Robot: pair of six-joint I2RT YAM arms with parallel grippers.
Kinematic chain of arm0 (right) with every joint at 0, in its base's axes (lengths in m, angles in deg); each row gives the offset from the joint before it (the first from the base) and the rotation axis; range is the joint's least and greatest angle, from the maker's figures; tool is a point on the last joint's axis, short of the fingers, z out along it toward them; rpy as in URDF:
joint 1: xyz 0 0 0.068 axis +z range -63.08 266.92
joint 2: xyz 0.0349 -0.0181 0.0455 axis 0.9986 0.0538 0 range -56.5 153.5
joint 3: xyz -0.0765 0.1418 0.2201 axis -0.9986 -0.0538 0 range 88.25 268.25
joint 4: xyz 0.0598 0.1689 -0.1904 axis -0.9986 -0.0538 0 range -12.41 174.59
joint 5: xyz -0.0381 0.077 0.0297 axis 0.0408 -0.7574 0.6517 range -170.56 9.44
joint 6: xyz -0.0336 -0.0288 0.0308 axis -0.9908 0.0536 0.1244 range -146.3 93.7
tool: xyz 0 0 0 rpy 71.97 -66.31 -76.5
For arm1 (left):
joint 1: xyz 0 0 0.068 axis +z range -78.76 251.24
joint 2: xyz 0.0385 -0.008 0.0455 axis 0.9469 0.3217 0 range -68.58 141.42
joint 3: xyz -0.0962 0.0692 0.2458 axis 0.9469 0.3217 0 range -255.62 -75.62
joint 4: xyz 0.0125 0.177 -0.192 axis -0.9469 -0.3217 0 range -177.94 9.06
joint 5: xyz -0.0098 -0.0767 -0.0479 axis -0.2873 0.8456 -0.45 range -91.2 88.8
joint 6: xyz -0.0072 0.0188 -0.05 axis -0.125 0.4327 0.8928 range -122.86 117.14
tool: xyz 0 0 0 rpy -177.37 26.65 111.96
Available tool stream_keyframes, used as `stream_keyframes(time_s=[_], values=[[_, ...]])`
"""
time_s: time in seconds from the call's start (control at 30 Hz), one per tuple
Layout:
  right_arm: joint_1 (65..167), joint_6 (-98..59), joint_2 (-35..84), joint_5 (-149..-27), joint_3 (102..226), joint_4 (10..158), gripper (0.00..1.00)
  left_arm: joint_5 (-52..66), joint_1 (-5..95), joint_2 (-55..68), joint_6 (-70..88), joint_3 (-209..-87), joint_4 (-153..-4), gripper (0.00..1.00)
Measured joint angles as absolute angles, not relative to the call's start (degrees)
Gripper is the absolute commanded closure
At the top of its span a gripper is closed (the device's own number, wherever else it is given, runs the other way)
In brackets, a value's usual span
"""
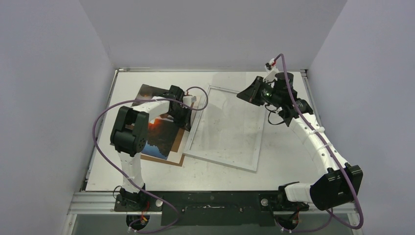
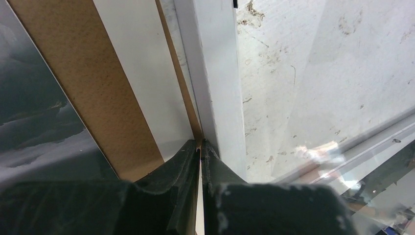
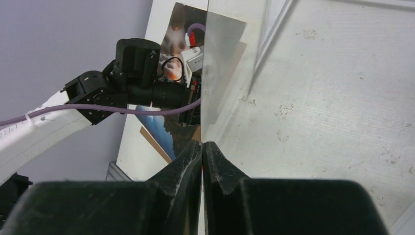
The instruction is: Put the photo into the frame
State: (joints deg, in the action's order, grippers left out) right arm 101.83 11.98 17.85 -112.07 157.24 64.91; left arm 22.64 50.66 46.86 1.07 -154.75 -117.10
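Note:
The frame (image 1: 220, 161), with a narrow white border and a clear middle, lies across the table's centre. Its left border (image 2: 215, 73) overlaps the brown backing board (image 1: 164, 159). The photo (image 1: 159, 132), a dark sunset print, lies on that board at the left; its grey clouds show in the left wrist view (image 2: 34, 112). My left gripper (image 1: 188, 116) is at the frame's left border, its jaws (image 2: 200, 143) shut with a thin pale edge between them. My right gripper (image 1: 243, 94) holds up a thin clear sheet, seen edge-on above its fingertips (image 3: 202, 143).
The brown backing board (image 2: 83, 83) lies under the photo and sticks out at its near and right sides. White walls enclose the table on the left, back and right. My left arm (image 3: 132, 88) stretches over the photo. The table's metal rim (image 1: 93, 161) runs along the left.

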Motion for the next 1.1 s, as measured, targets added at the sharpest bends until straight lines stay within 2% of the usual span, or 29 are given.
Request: stream_keyframes(time_s=[0.63,0.83,1.0,1.1], values=[[101.46,14.95,17.85,-114.08,161.59,61.39,0.95,26.11,50.15,45.70,1.13,-151.93,-114.85,0.94],[101.49,16.48,17.85,-114.63,162.20,61.39,0.95,27.27,51.99,44.48,1.05,-151.89,-115.79,0.81],[102.45,18.06,17.85,-114.56,163.23,61.41,0.95,29.31,57.30,41.11,1.44,-152.50,-116.79,0.70],[104.00,19.02,17.85,-114.61,164.39,61.89,0.95,30.35,60.73,38.49,1.90,-153.44,-116.99,0.67]])
